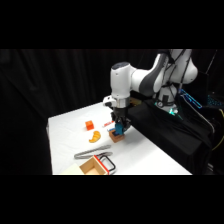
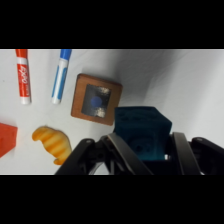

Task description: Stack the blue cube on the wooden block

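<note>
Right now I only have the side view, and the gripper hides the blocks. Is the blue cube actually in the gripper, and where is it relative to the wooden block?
Observer: In the wrist view the blue cube sits between the gripper's fingers, held.
Operator: Is it centred over the wooden block?
Observer: No. The wooden block shows mostly uncovered, its dark blue top patch in full view; the cube overlaps only one corner.
Operator: Anything close by that I might hit?
Observer: A blue marker and a red marker lie beside the block, apart from it, and an orange croissant-shaped toy lies near the gripper's linkage.
</note>
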Robot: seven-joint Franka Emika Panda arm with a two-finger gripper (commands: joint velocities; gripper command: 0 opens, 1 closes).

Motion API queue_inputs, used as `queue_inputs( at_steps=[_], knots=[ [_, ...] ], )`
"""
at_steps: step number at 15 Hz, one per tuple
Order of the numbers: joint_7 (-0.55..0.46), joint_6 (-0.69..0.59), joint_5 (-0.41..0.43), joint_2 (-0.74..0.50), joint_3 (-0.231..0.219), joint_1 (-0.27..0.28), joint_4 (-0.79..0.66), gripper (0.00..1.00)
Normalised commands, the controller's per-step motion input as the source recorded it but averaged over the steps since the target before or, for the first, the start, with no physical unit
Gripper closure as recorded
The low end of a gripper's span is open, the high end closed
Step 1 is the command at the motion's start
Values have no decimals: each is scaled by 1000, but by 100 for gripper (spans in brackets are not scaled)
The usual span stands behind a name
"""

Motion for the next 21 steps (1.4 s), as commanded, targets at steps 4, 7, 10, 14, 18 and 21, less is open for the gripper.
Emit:
queue_inputs(
  at_steps=[4,7,10,14,18,21],
  knots=[
    [-180,-46,205,-188,-67,-106,-94,74],
    [-83,122,127,-172,-61,-71,-157,74],
    [-26,226,97,-125,-45,-49,-182,74],
    [29,308,146,-33,3,-13,-148,74],
    [144,354,64,61,19,28,-71,74],
    [182,316,10,133,9,43,-14,74]
  ],
)
